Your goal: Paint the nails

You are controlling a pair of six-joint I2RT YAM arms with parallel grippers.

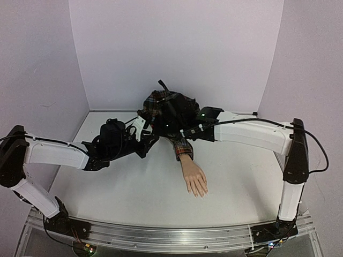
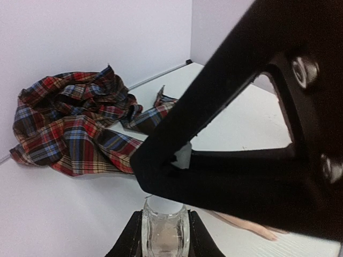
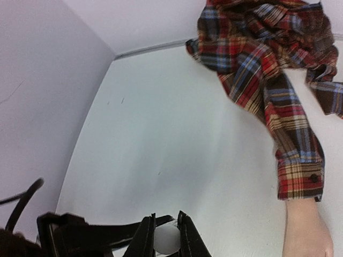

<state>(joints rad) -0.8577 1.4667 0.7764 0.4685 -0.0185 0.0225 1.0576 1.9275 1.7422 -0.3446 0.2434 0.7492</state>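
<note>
The pale mannequin hand (image 1: 194, 179) lies flat on the white table, reaching out of a red-blue plaid sleeve (image 1: 182, 145). Its nails at the fingertips (image 1: 199, 193) are too small to make out. My left gripper (image 2: 165, 235) is shut on a small clear glass bottle (image 2: 164, 231) and holds it upright. My right gripper (image 3: 167, 238) is shut on the bottle's white cap (image 3: 168, 240), directly above the bottle. In the top view both grippers meet left of the sleeve, the left gripper (image 1: 141, 141) and the right gripper (image 1: 155, 128), and the bottle is hidden between them.
The rest of the plaid shirt (image 1: 163, 107) is bunched against the back wall. Lilac walls close the table on the left, back and right. The mannequin's forearm (image 3: 306, 230) shows at the lower right of the right wrist view.
</note>
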